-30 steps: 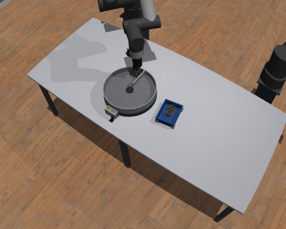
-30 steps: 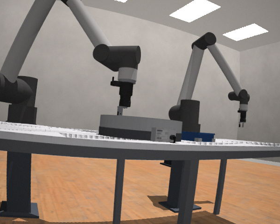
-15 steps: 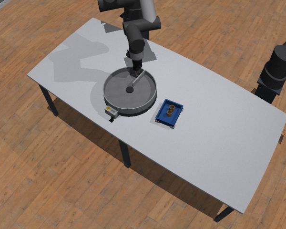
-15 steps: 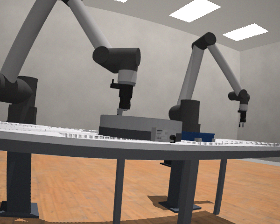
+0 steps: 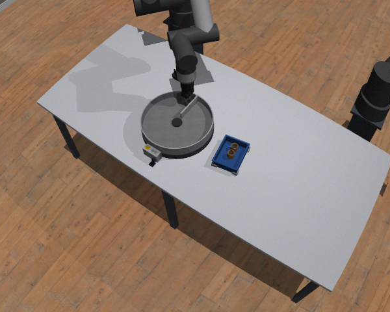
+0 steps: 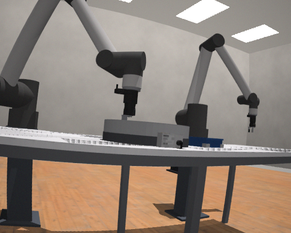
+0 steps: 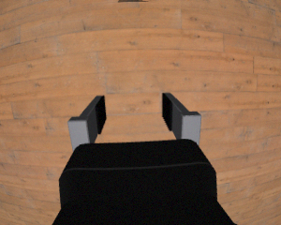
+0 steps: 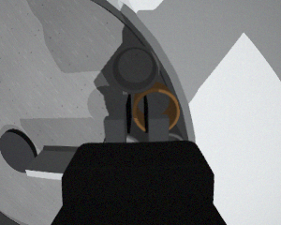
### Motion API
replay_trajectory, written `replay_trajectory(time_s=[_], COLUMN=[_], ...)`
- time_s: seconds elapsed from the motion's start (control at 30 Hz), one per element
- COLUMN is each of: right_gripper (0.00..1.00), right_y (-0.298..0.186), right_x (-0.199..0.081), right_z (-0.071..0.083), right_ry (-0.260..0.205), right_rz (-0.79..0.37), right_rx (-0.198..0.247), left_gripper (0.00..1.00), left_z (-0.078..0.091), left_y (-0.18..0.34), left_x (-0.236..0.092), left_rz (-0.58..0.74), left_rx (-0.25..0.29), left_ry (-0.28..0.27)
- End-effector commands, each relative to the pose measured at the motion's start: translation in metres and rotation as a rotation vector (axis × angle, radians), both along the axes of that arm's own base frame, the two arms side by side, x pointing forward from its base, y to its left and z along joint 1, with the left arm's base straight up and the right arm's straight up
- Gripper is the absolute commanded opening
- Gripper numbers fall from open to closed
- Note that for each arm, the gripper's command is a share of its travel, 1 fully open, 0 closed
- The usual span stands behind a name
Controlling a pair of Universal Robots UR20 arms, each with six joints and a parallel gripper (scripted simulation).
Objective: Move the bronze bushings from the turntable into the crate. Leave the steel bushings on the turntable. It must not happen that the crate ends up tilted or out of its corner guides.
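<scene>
The turntable [image 5: 161, 132] [image 6: 145, 127] [image 8: 19, 70] holds a bronze bushing [image 8: 171, 113] near its rim. My right gripper [image 5: 188, 100] [image 8: 137, 105] is over it, fingers partly open; one fingertip overlaps the bushing's mouth, the other lies just outside its edge. Nothing is seen gripped. A dark grey round part [image 8: 135, 66] stands beside the bushing, in shadow. A pale ring edge is mostly hidden below the gripper. The blue crate [image 5: 223, 166] [image 6: 205, 141] sits level in its corner guides with two bronze bushings [image 5: 234, 146] [image 5: 231, 154] inside. My left gripper [image 6: 250, 129] [image 7: 133, 106] is open and empty.
A grey bar [image 5: 189, 106] [image 8: 51, 159] runs from near the turntable's dark hub [image 5: 177, 122] [image 8: 18, 150] toward its rim, beside my right gripper. A grey box [image 5: 151, 152] [image 6: 165, 139] stands at the turntable's edge. My left gripper hangs above the floor, away from the table.
</scene>
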State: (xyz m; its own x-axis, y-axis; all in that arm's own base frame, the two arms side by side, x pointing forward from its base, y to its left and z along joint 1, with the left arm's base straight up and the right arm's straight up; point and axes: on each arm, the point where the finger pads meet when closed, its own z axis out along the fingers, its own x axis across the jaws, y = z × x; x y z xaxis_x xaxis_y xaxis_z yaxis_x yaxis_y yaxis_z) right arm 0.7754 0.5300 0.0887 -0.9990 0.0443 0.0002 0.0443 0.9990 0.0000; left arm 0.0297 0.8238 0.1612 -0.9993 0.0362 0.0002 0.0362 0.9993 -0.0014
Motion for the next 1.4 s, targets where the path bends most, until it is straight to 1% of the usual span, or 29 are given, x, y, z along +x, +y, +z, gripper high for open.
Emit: replay_trajectory(time_s=[0.0,0.93,0.97,1.37], right_gripper=[0.36,0.36,0.0,0.0], right_y=[0.0003,0.0003,0.0003,0.0003], right_x=[0.0003,0.0003,0.0003,0.0003], right_z=[0.0006,0.0006,0.0006,0.0006], right_ry=[-0.001,-0.001,-0.001,-0.001], right_rz=[0.0,0.0,0.0,0.0], right_rx=[0.001,0.001,0.001,0.001], left_gripper=[1.0,1.0,1.0,1.0], left_z=[0.0007,0.0007,0.0007,0.0007], left_y=[0.0006,0.0006,0.0006,0.0006], left_x=[0.0001,0.0001,0.0001,0.0001], left_rz=[0.0,0.0,0.0,0.0], left_rx=[0.001,0.001,0.001,0.001], left_ry=[0.0,0.0,0.0,0.0])
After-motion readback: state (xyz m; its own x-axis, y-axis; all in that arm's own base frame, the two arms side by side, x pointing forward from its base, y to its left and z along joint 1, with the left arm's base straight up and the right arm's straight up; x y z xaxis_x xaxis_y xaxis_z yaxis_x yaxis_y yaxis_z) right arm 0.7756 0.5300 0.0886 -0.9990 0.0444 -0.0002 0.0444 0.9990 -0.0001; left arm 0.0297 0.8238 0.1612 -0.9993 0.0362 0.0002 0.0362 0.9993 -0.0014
